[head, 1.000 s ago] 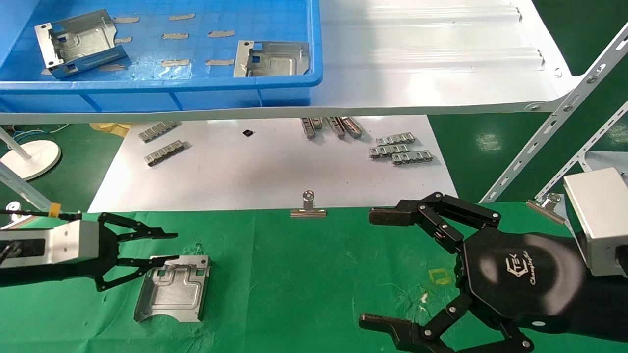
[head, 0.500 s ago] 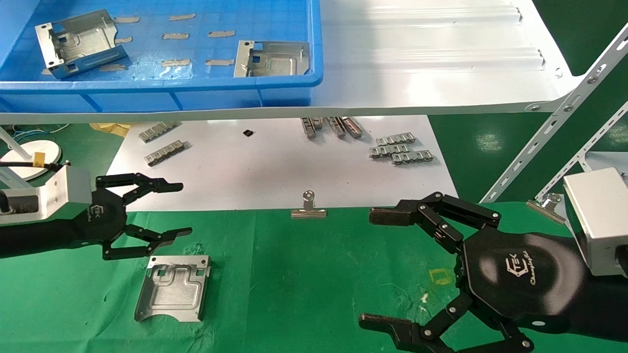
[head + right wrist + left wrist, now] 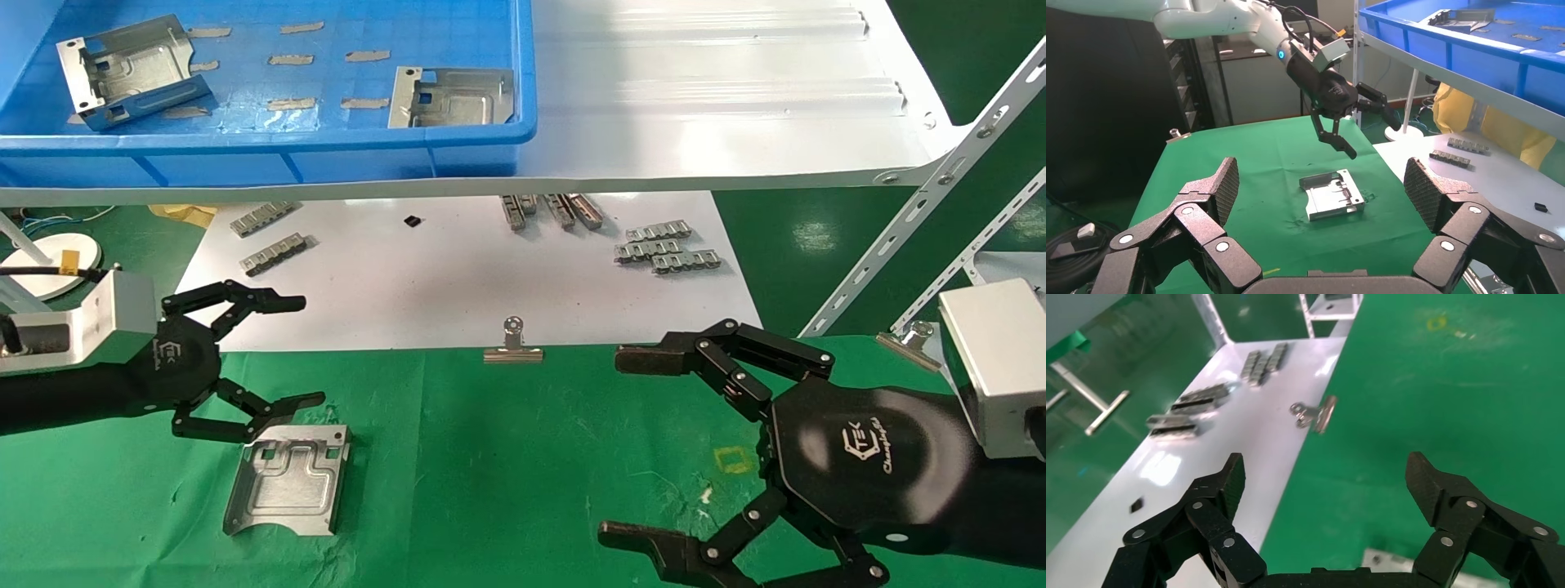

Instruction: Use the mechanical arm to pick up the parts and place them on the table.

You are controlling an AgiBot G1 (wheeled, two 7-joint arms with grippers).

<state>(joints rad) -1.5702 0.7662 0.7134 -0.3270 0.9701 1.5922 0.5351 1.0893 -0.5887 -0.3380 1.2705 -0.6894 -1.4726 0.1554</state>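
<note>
Left gripper [image 3: 282, 351] hangs with its fingers spread wide and empty, just above the far edge of one part [image 3: 288, 479] lying flat on the table [image 3: 507, 457], at about eight o'clock from the binder clip [image 3: 512, 345]. Two more parts [image 3: 452, 96] wait in the blue bin [image 3: 327, 151] up at eleven o'clock. Right gripper [image 3: 629, 445], also agape, idles at four o'clock.

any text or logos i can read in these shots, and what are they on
"TEK" inside a white hexagon mark, on the glossy palm of the right pincer.
White script line under that mark: too small to read for certain.
Same white mark on the palm of the left pincer: too small to read.
The parts, blue bin and white sheet show no readable text.
</note>
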